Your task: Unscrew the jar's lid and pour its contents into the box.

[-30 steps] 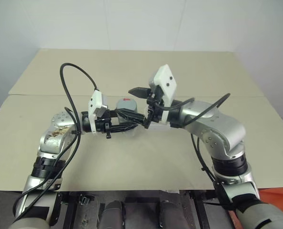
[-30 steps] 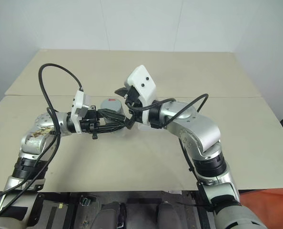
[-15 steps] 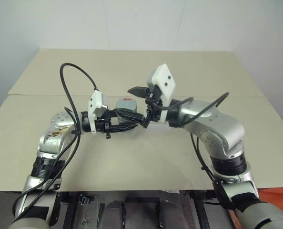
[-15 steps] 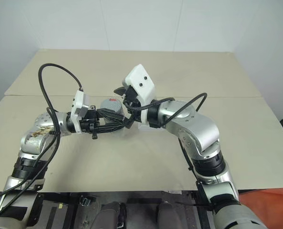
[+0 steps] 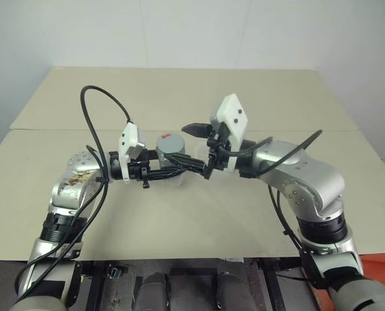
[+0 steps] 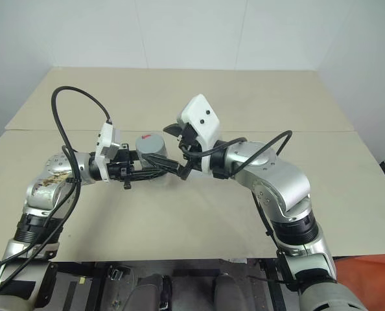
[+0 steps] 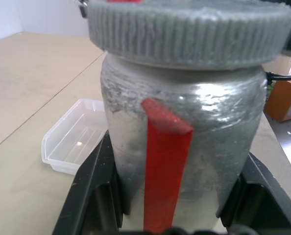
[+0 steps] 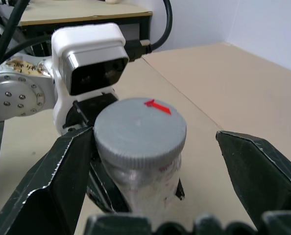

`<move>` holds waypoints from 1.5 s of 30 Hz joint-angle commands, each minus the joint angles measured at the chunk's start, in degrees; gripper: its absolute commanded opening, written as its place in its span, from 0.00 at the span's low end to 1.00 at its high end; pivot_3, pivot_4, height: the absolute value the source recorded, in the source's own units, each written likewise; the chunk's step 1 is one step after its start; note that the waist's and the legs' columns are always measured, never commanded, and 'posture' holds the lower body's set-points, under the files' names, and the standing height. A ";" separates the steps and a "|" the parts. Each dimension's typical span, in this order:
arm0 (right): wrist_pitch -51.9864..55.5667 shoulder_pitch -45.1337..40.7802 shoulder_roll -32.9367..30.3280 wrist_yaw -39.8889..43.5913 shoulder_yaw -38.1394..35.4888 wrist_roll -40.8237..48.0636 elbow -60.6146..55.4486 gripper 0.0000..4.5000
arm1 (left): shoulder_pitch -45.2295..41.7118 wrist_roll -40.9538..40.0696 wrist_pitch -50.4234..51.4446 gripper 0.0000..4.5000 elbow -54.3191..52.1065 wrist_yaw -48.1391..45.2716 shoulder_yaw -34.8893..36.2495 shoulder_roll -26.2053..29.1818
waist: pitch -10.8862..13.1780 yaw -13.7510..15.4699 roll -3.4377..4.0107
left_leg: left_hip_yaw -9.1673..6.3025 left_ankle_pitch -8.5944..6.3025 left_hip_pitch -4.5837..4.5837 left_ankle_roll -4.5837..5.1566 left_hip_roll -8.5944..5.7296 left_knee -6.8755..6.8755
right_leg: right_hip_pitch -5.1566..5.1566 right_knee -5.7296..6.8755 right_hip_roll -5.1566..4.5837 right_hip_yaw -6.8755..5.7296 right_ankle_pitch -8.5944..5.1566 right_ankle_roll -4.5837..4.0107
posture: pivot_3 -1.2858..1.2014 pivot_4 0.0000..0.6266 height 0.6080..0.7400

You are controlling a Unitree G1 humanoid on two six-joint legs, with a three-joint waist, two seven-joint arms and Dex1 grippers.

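Note:
My left gripper (image 5: 179, 161) is shut on the silvery jar (image 7: 180, 147), which has a red strip down its side, and holds it upright above the table. The ribbed grey lid (image 8: 140, 129), with a red mark on top, sits on the jar. Just right of the jar my right gripper (image 5: 201, 150) is open. Its two black fingers (image 8: 263, 171) stand wide on either side of the lid, with gaps and no contact. The clear plastic box (image 7: 72, 142) lies on the table beyond the jar. The contents are hidden inside the jar.
The beige table (image 5: 179, 91) spreads wide behind and to both sides, with a seam across its middle. A black cable (image 5: 92, 113) loops up from my left wrist. An orange thing (image 7: 282, 98) stands off the table's edge.
My right forearm and elbow have swung out to the right, while the open gripper stays by the lid. The left gripper and the jar have kept still.

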 commanded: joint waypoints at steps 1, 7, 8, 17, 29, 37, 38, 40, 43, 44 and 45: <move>-0.29 -0.28 -1.46 -1.11 -4.02 -0.55 -0.74 0.99 | 0.12 -1.17 -0.70 0.44 -2.59 -1.14 0.82 0.70 | 0.00 -0.01 0.00 | 0.00 0.00 0.00 0.00 0.00 0.00 | 0.00 0.00 0.00 0.00 0.00 0.00 | 0.52 0.24 1.00; -0.51 -0.14 -2.06 -1.33 -4.50 0.16 -0.81 0.99 | 0.19 -1.25 -0.63 0.44 -2.62 -1.24 0.82 0.97 | 0.00 -0.02 0.00 | -0.01 0.00 0.00 0.00 0.00 0.00 | 0.00 -0.01 0.00 0.00 0.00 0.00 | 0.52 0.24 1.00; -0.57 -0.19 -2.13 -1.37 -4.61 0.20 -0.71 0.99 | 0.19 -1.23 -0.66 0.44 -2.60 -1.29 0.79 1.02 | 0.00 -0.01 0.00 | -0.01 0.00 0.00 0.00 0.00 0.00 | 0.00 -0.01 0.00 0.00 0.00 0.00 | 0.52 0.24 1.00; -1.13 0.37 -3.85 0.43 -5.19 1.56 -1.30 0.99 | 0.49 -1.28 -0.57 0.44 -2.83 -1.27 0.79 1.39 | 0.00 0.00 0.00 | 0.00 0.00 0.00 0.00 0.00 0.00 | 0.00 -0.02 0.00 0.00 0.00 0.00 | 0.52 0.24 1.00; -2.22 2.20 -5.85 5.22 -6.39 3.46 -3.43 0.99 | 0.30 -1.17 -0.31 0.44 -2.46 -1.70 0.52 1.31 | 0.00 0.01 0.00 | -0.03 0.00 0.00 0.00 0.00 0.00 | 0.00 -0.03 0.01 0.01 0.00 0.00 | 0.52 0.24 1.00; -2.71 2.27 -5.87 7.54 -8.92 6.75 -3.49 0.99 | -0.82 -0.22 -0.83 0.44 -0.66 -1.36 0.19 0.73 | 0.00 0.10 0.00 | -0.03 0.00 0.01 0.00 0.00 0.00 | 0.02 -0.04 0.00 0.01 0.00 0.00 | 0.52 0.24 1.00; -2.64 1.74 -5.04 6.72 -8.17 6.25 -3.31 0.99 | -1.03 -0.06 -0.92 0.44 -0.46 -1.21 0.03 0.46 | 0.00 0.04 0.00 | -0.04 0.00 0.00 0.00 0.00 0.00 | 0.03 -0.04 0.00 0.01 0.00 0.00 | 0.52 0.24 1.00; -1.86 0.04 -2.77 4.29 -6.79 5.11 -2.42 0.99 | -1.45 0.13 -1.02 0.44 -0.21 -1.10 -0.28 -0.09 | 0.00 -0.17 0.00 | -0.04 0.00 0.01 0.00 0.00 0.00 | 0.00 -0.03 0.01 0.02 0.00 0.00 | 0.52 0.24 1.00; -0.68 -1.81 -0.45 2.49 -6.28 5.43 -1.84 0.99 | -1.77 0.30 -1.03 0.44 -0.08 -1.32 -0.48 -0.45 | 0.00 -0.18 0.00 | -0.05 0.00 0.01 0.00 0.01 0.00 | -0.02 0.01 0.03 0.03 0.00 0.00 | 0.52 0.24 1.00; -0.56 -2.26 0.14 2.07 -5.82 5.22 -1.58 0.99 | -1.84 0.35 -1.02 0.44 -0.05 -1.40 -0.50 -0.48 | 0.00 -0.13 0.00 | -0.05 0.00 0.01 0.00 0.01 -0.01 | -0.02 0.01 0.02 0.03 0.00 0.00 | 0.52 0.24 1.00; -0.46 -2.55 0.51 1.77 -5.49 5.04 -1.39 0.99 | -1.89 0.37 -1.02 0.44 -0.03 -1.45 -0.52 -0.49 | 0.00 -0.05 0.00 | -0.05 0.00 0.01 0.00 0.01 0.00 | 0.00 0.02 0.02 0.03 0.00 0.00 | 0.52 0.24 1.00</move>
